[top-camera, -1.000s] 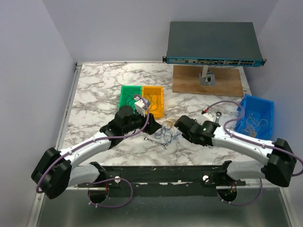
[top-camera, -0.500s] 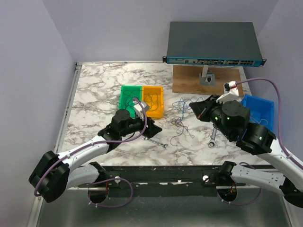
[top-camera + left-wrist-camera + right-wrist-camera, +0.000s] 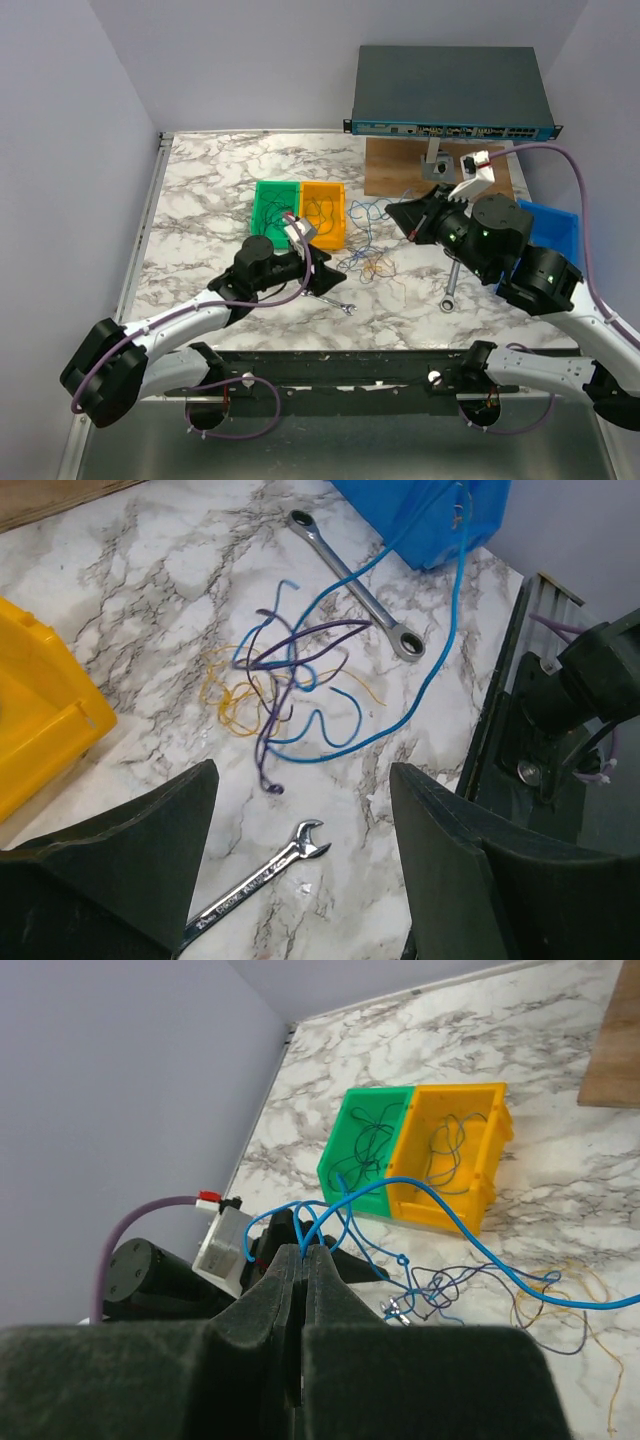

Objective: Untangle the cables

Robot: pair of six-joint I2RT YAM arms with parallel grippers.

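Observation:
The cables [image 3: 366, 262] are a loose bunch of thin blue, dark and yellowish wires on the marble table, between my two grippers. My right gripper [image 3: 393, 214] is raised above the table and shut on a few blue wires [image 3: 330, 1195] that loop up from the bunch [image 3: 470, 1282]. Its fingertips [image 3: 305, 1250] pinch them tight. My left gripper [image 3: 325, 274] is open and empty, low over the table just left of the bunch. In the left wrist view the bunch [image 3: 290, 685] lies ahead of its open gripper [image 3: 300, 780], apart from it.
A small steel wrench [image 3: 255, 885] lies on the table below the left fingers. A ratchet wrench [image 3: 451, 285] lies right of the bunch. Green bin [image 3: 272, 205] and yellow bin [image 3: 325, 210] hold more wires. A blue bin [image 3: 548, 218] is at the right; a network switch [image 3: 450, 95] on a wooden board stands behind.
My right gripper closed on blue wires at the bunch and lifted up and back, drawing the wires out. My left gripper stayed nearly in place.

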